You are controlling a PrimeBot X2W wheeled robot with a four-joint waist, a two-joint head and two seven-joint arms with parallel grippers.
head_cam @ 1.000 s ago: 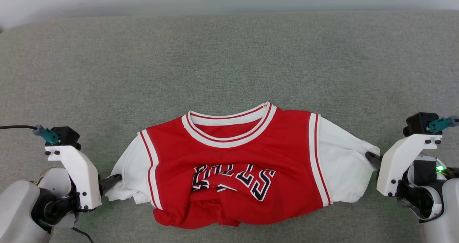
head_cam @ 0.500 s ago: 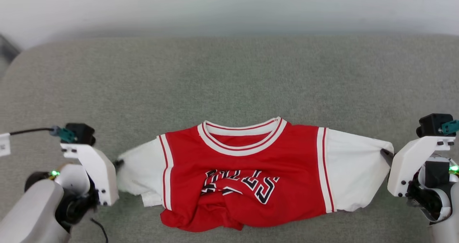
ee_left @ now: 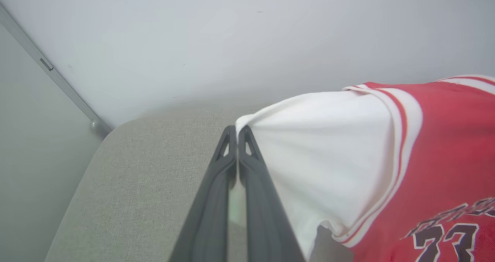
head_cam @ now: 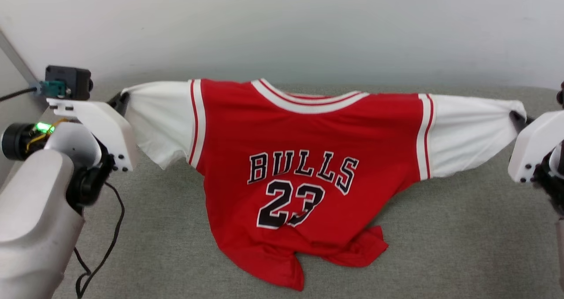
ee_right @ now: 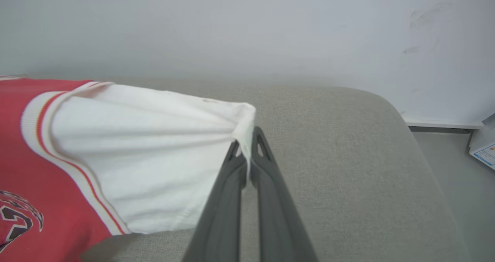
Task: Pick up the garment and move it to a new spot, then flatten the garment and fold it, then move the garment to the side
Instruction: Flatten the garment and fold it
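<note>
Head view: the garment (head_cam: pixel 308 136), a red jersey with white short sleeves, hangs stretched wide between the two arms, its front with "BULLS" and 23 facing the camera. The collar line runs level in front of the far edge of the grey surface (head_cam: pixel 462 237). The red hem lies crumpled on the surface, about midway between its left and right edges. The left gripper (head_cam: pixel 119 100) pinches the end of one sleeve above the far-left corner, and the right gripper (head_cam: pixel 517 118) pinches the other sleeve end near the right edge. A black cable (head_cam: pixel 110 228) dangles below the left arm.

Left wrist view: the left gripper (ee_left: pixel 236 132) has both dark fingers pressed together, clamped on the tip of the white sleeve of the garment (ee_left: pixel 328 146). The sleeve fans out from that point toward the striped trim and red body. The rounded far-left corner of the surface (ee_left: pixel 154 177) lies below.

Right wrist view: the right gripper (ee_right: pixel 247 138) is closed on the bunched sleeve end of the garment (ee_right: pixel 135 157), with creases radiating from the pinch. The surface (ee_right: pixel 348 157) curves away to its far-right corner.
</note>
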